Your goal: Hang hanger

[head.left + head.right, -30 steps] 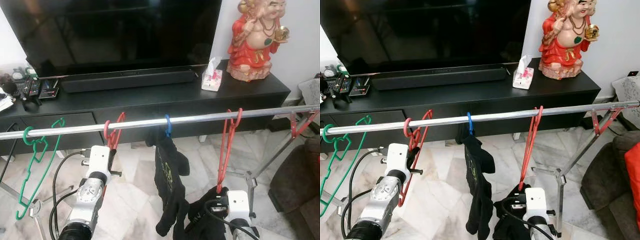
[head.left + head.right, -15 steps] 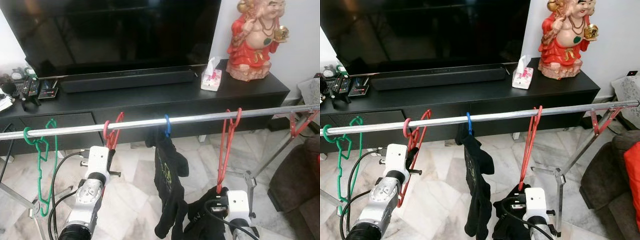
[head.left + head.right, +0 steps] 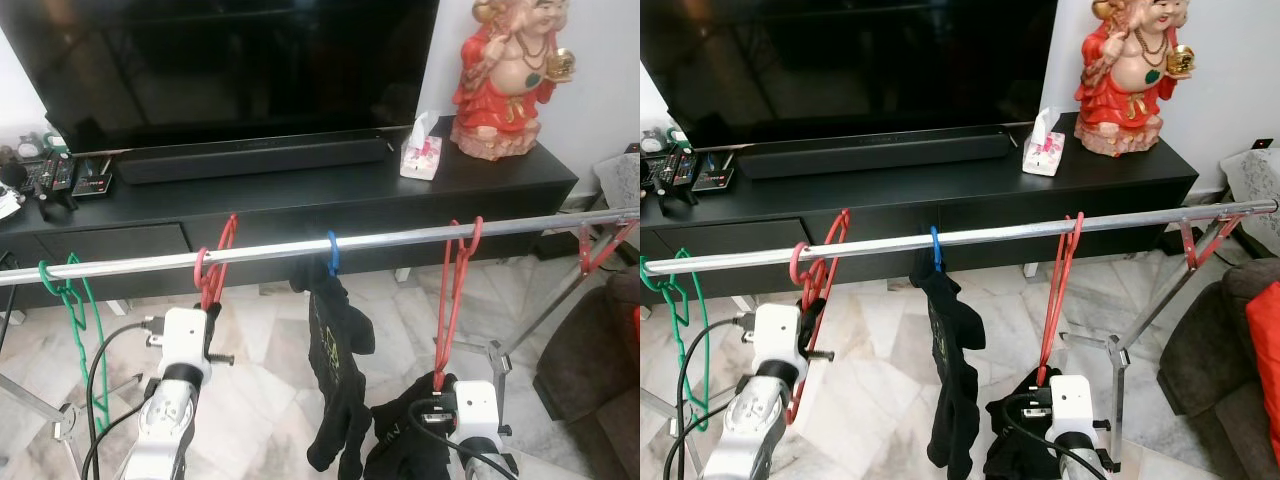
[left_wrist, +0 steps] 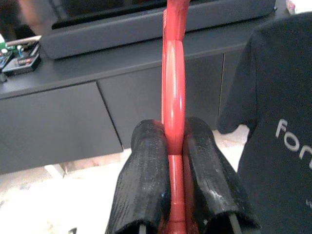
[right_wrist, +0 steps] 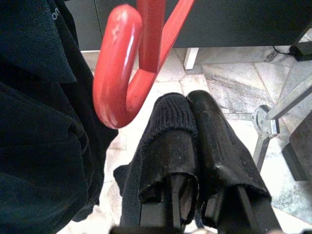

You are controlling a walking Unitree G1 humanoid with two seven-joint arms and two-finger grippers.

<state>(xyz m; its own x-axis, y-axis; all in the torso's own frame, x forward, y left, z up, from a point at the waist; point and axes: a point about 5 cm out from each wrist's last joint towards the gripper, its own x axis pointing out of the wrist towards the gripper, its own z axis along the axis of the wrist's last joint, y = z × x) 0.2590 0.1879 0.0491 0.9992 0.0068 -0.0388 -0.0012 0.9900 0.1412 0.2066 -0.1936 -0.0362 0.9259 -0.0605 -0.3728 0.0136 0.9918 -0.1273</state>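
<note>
My left claw (image 4: pixel 176 195) is closed tight on the red hanger (image 3: pixel 214 268), both fingers (image 4: pixel 146 180) pressed against its flat plastic edge partway down the frame, so that I can steer the hook from below. The hook (image 3: pixel 203 272) curls over the silver rail (image 3: pixel 270 250) near its left end, between a green hanger (image 3: pixel 72 300) at the rail's left end and a blue hook carrying a black T-shirt (image 3: pixel 335 360) mid-rail. The hanger is glossy red plastic, thin and bare of clothing; it hangs edge-on to me and tilted, which I judge to be because I am gripping it.

My right claw (image 5: pixel 195 117) sits low beneath the rail's right half, fingers together and pinching dark cloth (image 5: pixel 58 156), just beside the lower loop of a second red hanger (image 3: pixel 1060 290) that hangs from the rail.
</note>
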